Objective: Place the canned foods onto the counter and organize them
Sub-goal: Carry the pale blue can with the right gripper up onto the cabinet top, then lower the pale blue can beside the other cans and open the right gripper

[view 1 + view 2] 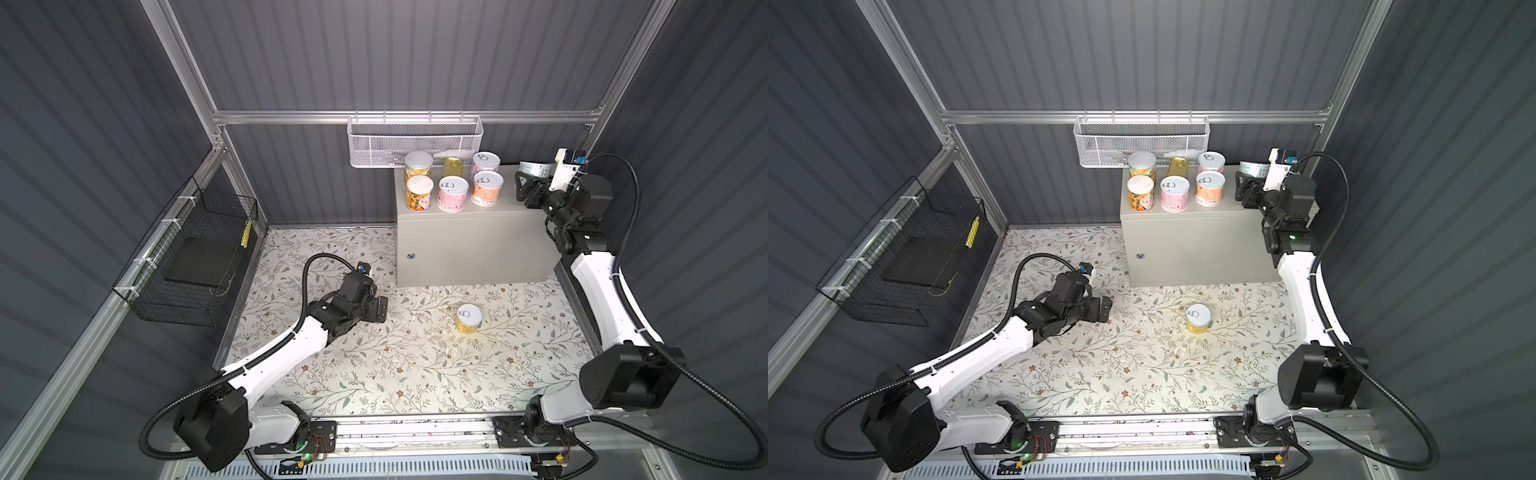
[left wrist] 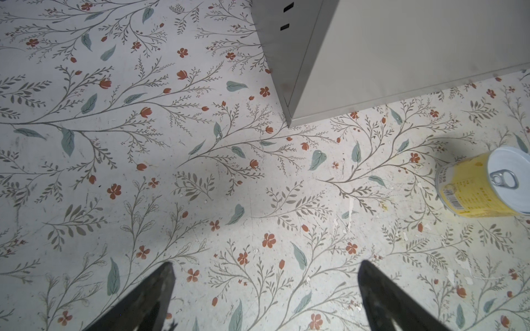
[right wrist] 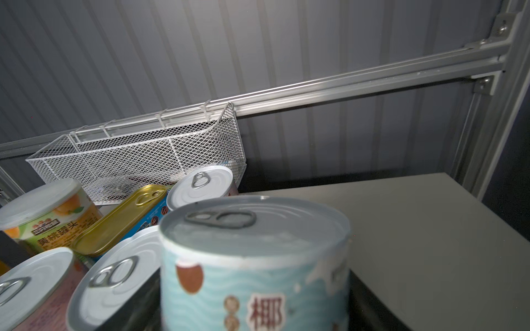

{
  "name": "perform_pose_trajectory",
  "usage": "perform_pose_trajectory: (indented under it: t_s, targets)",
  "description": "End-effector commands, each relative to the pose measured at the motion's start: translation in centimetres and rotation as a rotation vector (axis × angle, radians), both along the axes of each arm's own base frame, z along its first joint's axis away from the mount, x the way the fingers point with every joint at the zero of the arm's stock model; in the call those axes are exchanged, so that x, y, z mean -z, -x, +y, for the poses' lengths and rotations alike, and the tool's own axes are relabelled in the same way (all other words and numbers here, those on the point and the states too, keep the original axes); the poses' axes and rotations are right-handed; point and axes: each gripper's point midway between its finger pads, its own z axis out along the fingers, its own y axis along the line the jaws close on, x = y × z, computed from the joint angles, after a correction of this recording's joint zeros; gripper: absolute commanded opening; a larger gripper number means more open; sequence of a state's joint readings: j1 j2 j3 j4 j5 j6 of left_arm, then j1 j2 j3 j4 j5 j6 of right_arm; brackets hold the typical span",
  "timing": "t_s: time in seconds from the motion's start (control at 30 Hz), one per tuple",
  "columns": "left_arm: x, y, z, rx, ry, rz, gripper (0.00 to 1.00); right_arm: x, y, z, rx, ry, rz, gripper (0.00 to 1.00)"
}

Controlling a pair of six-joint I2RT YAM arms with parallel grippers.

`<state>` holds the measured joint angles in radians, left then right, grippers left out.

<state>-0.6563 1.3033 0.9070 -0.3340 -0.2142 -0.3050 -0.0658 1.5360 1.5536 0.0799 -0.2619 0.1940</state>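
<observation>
Our left gripper [image 2: 266,265] above a floral tabletop [image 2: 143,172]
We see its two dark fingers [image 2: 160,286] spread wide over bare tabletop; a yellow pull-tab can [image 2: 473,189] stands near the grey cabinet [image 2: 401,51] corner, apart from it.

Six cans [image 1: 453,193] atop counter [image 1: 478,249], seventh can [image 1: 469,318] before it.

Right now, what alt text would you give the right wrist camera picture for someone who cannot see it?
A pale blue can with a pull-tab lid fills the foreground, held by the right gripper at the grey counter. Beyond it are more cans and a gold tin; a white mesh basket hangs on the wall.
</observation>
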Motion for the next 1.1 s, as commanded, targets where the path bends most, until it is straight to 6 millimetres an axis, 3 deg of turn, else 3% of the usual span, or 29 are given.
perform_pose_trajectory:
  t_s: [0.0, 0.33, 0.83, 0.97, 1.07]
  targets:
    - [-1.0, -1.4, -0.6, 0.002, -0.006, -0.041, 1.00, -5.7, 0.0, 0.0, -0.007, 0.029, -0.206, 0.63]
    - [-0.1, -2.6, -1.3, 0.001, -0.029, -0.035, 1.00, -5.6, -5.0, -0.5, -0.001, 0.030, -0.229, 0.64]
    - [0.2, -2.3, -0.9, -0.011, -0.029, -0.028, 1.00, -2.3, -7.2, -0.3, -0.013, -0.011, -0.153, 0.66]
    - [0.2, -1.9, -0.5, -0.027, -0.016, -0.029, 1.00, -2.1, -7.1, 0.4, -0.057, -0.009, -0.139, 0.78]
    - [0.5, -1.6, -0.3, -0.042, -0.013, -0.012, 1.00, -1.7, -6.9, 0.5, -0.063, -0.009, -0.119, 0.98]
